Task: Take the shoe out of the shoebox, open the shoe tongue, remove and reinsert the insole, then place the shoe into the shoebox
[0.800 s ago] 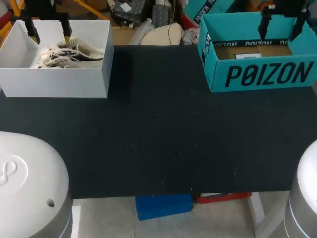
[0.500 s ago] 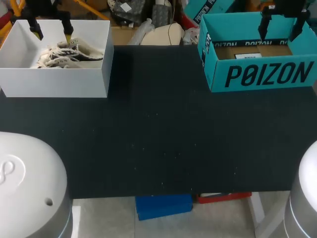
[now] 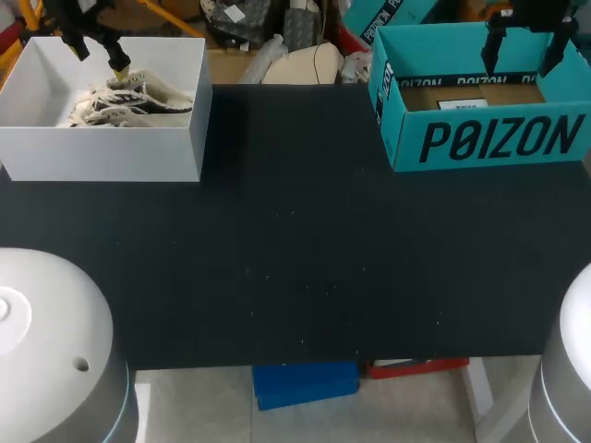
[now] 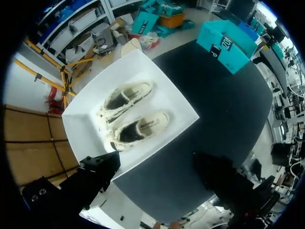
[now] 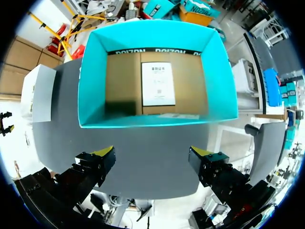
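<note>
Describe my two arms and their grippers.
The left arm and right arm have smooth, rounded light-grey housings; the left one bears a small dark hole. The left gripper and right gripper have black, blocky fingers with bright yellow tips.

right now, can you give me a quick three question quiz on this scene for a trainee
1. True or false: the white box holds two shoes.
2. What lies on the floor of the teal box? A) a white card B) a shoe C) a loose insole
3. Which gripper hangs above the teal box?

Key: 1 true; 2 A; 3 the right gripper, with its fingers open.
</note>
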Controlling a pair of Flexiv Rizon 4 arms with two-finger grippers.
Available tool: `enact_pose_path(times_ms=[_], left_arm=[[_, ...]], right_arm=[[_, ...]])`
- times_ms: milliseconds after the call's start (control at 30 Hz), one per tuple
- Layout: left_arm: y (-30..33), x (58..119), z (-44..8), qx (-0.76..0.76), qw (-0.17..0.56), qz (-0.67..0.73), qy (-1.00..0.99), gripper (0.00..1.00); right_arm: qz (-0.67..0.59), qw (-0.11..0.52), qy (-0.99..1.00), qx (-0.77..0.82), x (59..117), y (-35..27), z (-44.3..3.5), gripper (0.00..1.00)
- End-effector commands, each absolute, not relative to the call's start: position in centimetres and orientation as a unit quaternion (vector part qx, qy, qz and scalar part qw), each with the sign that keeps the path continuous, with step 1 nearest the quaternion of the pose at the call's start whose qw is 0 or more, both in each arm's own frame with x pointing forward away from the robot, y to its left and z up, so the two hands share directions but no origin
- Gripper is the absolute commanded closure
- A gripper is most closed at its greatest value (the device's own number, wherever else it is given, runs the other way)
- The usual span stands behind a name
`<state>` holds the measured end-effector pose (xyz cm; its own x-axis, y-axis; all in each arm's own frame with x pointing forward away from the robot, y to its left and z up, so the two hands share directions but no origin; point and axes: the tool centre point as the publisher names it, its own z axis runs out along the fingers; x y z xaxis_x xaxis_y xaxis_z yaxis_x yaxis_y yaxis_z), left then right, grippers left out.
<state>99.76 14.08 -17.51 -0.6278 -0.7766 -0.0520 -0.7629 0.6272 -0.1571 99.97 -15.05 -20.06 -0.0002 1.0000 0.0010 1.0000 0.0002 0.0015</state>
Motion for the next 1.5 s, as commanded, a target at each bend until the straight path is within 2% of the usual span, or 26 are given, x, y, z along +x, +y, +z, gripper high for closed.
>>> enact_pose_path(times_ms=[33,133,167,200,233,267,333,467,600,833,1500], left_arm=[[14.4,99.0,-17.7,-0.343,0.091,-0.103,0.929,0.0],[14.6,99.4,-17.8,-0.328,0.095,-0.097,0.935,0.0],[14.9,100.0,-17.9,-0.317,0.098,-0.091,0.939,0.53],[15.2,100.6,-18.0,-0.295,0.1,-0.084,0.947,0.69],[15.5,101.1,-18.2,-0.285,0.101,-0.077,0.95,0.81],[15.9,101.6,-18.4,-0.269,0.101,-0.067,0.955,0.79],[16.3,102.6,-19.2,-0.228,0.097,-0.049,0.968,0.62],[17.4,104.1,-21.3,-0.194,0.069,-0.033,0.978,0.64],[18.1,105.1,-23.3,-0.176,0.058,-0.033,0.982,0.56],[18.6,106.8,-26.2,-0.145,0.048,-0.027,0.988,0.52],[17.9,111.2,-35.1,-0.095,0.029,0.002,0.995,0.58]], right_arm=[[0.001,0.0,0.707,0.707,100.0,-15.0,-20.0,0.0],[0.001,0.0,0.707,0.707,100.0,-15.0,-20.0,0.0],[0.001,0.0,0.707,0.707,100.0,-15.0,-20.0,0.0],[0.001,0.0,0.707,0.707,100.0,-15.0,-20.0,0.0],[0.001,0.0,0.707,0.707,100.0,-15.0,-20.0,0.0],[0.001,0.0,0.707,0.707,100.0,-15.0,-20.0,0.0],[0.001,0.0,0.707,0.707,100.0,-15.0,-20.0,0.0],[0.001,0.0,0.707,0.707,100.0,-15.0,-20.0,0.0],[0.001,0.0,0.707,0.707,100.0,-15.0,-20.0,0.0],[0.001,0.0,0.707,0.707,100.0,-15.0,-20.0,0.0],[0.001,0.0,0.707,0.707,100.0,-15.0,-20.0,0.0]])
